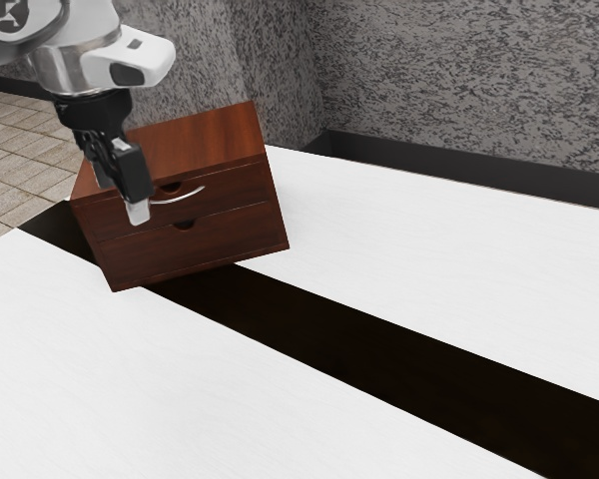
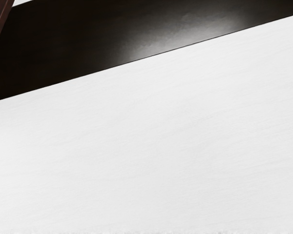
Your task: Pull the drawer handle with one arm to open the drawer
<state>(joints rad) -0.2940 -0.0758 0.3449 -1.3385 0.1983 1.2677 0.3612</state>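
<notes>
White table point(image 1: 429, 259), dark stripe point(image 1: 379, 359), drawer cabinet point(image 1: 205, 135), speckled walls point(image 1: 459, 70)

Two-drawer wooden cabinet point(image 1: 195, 140), upright on the table point(image 1: 429, 249).
Reddish-brown; upper drawer point(image 1: 235, 183) with a curved silver handle point(image 1: 185, 194); both fronts look flush.

White table point(image 1: 449, 249), dark stripe point(image 1: 379, 364) across, wooden drawer cabinet point(image 1: 205, 140) standing on it
</notes>
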